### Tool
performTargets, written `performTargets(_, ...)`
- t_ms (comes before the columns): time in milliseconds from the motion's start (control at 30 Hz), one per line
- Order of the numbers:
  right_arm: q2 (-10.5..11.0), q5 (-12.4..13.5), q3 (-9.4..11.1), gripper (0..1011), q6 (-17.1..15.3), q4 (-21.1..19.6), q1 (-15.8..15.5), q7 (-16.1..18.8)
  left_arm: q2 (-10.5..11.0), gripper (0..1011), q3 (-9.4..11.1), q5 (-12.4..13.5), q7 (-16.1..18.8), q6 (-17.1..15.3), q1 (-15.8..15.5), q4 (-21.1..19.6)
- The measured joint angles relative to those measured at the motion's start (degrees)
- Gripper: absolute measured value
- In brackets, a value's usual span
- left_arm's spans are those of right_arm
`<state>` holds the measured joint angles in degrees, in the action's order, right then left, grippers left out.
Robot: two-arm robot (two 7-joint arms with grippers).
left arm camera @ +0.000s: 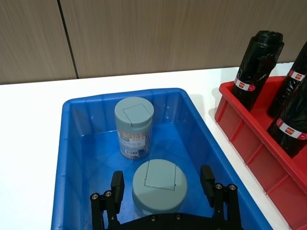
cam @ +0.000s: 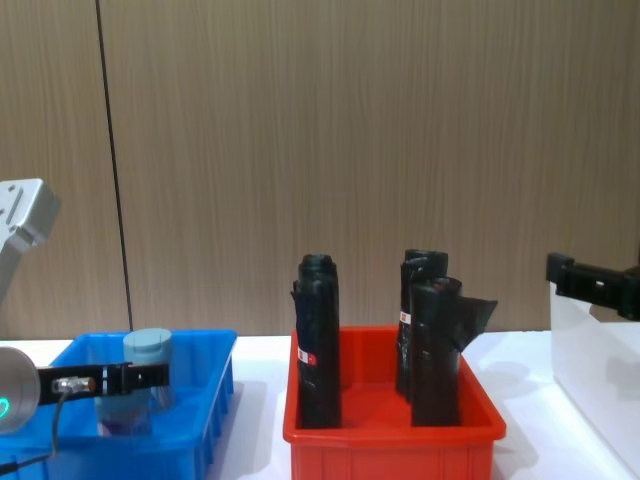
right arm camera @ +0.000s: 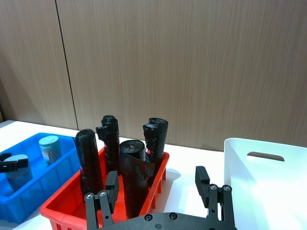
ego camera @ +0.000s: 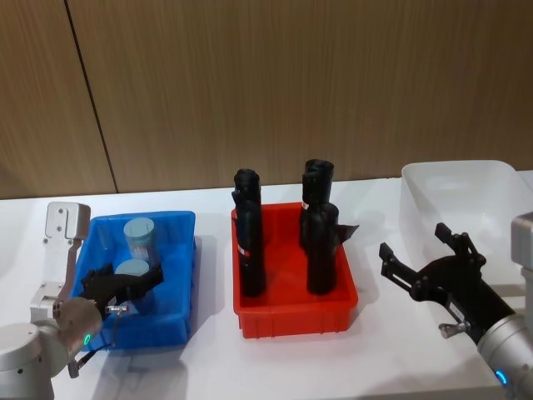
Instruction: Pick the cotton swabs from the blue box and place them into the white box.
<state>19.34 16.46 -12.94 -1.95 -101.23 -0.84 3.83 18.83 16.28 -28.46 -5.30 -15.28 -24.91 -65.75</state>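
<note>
A white table (ego camera: 208, 367) runs along a wood-panelled wall, with three bins in a row on it. The white box (ego camera: 416, 208) stands at the robot's right, tall-sided, with a handle cut-out at its end. I can see nothing inside it. The red bin (ego camera: 296, 315) sits in the middle, apart from both neighbours. It holds four black rolls (ego camera: 250, 250) standing upright, each with a small red-and-white label. The blue box (ego camera: 179, 275) is at the left, near the red bin but not touching it.

The right gripper (ego camera: 415, 243) hangs above the table between the red bin and the white box, closer to the white one. Its claw is spread apart with nothing in it. The left gripper (left arm camera: 162, 182) reaches down into the near end of the blue box. Its fingers (left arm camera: 117, 184) straddle the near jar at lid height, one on each side. A sliver of blue floor shows between each finger and the jar, so the claw is apart, not clamped.

Both jars of cotton swabs are upright in the blue box, in a line front to back. The far jar (left arm camera: 134, 127) stands free near the box's back wall, swab sticks showing through its clear side. The near jar (ego camera: 133, 268) stands just in front of it, a gap between them.
</note>
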Motion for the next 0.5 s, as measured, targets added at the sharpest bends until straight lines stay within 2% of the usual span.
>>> performTargets(167, 0.00, 0.00, 0.00, 1002, 0.00, 0.00, 0.00, 0.00, -0.04, 993, -0.03, 0.43, -0.64, -0.32, -0.29, 0.57)
performTargets(433, 0.00, 0.00, 0.00, 1002, 0.00, 0.00, 0.00, 0.00, -0.12, 808, -0.04, 1.60, -2.01, -0.52, -0.84, 1.59)
performTargets(500, 0.00, 0.00, 0.00, 1002, 0.00, 0.00, 0.00, 0.00, -0.13, 731, -0.05, 1.94, -2.31, -0.51, -0.95, 1.75)
